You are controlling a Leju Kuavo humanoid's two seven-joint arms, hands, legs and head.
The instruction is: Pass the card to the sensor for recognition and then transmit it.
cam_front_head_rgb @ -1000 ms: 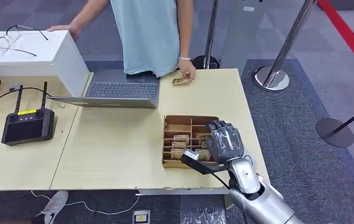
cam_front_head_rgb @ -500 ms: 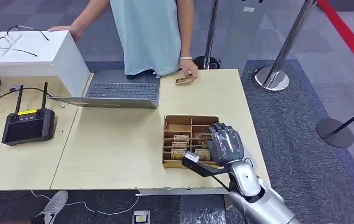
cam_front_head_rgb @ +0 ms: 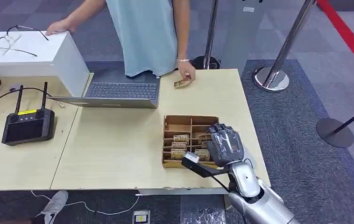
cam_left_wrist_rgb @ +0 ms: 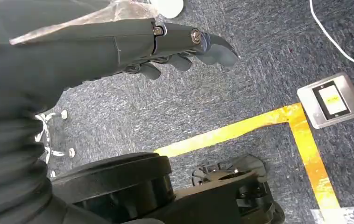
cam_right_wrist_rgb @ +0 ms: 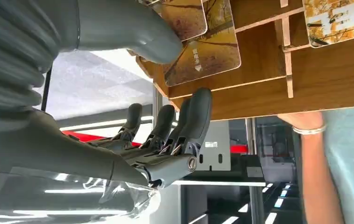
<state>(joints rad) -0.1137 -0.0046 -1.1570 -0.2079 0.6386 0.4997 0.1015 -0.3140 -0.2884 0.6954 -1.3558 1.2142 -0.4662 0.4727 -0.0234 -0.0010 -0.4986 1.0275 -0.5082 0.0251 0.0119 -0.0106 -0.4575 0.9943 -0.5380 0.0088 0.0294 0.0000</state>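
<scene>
The cards (cam_front_head_rgb: 181,138) stand on edge in the slots of a cardboard tray (cam_front_head_rgb: 175,164), and the right robot hand (cam_front_head_rgb: 224,144) sits over the tray's near right corner. In the right wrist view the thumb (cam_right_wrist_rgb: 133,28) lies against the face of one card (cam_right_wrist_rgb: 208,49) while the fingers (cam_right_wrist_rgb: 196,116) stretch along the outside of the tray wall — touching, but I cannot tell whether the card is truly pinched yet.

A card like this is likely light, thin and stiff, with a glossy printed face that could slide under a smooth thumb. The sensible place to hold it is the upper edge that stands clear of the slot, thumb on one face and a finger on the other; the dividers leave little room beside it, so it probably has to lift straight up.

Just past the robot hand's outer side the worktop (cam_front_head_rgb: 119,149) ends, so there is scant margin there. Beyond the tray, away from the robot hand, lies bare worktop, then a laptop (cam_front_head_rgb: 114,91) and a person's hand (cam_front_head_rgb: 187,74) holding another card at the far edge.

The left robot hand (cam_left_wrist_rgb: 180,44) hangs toward the floor, fingers loosely curved and holding nothing.
</scene>
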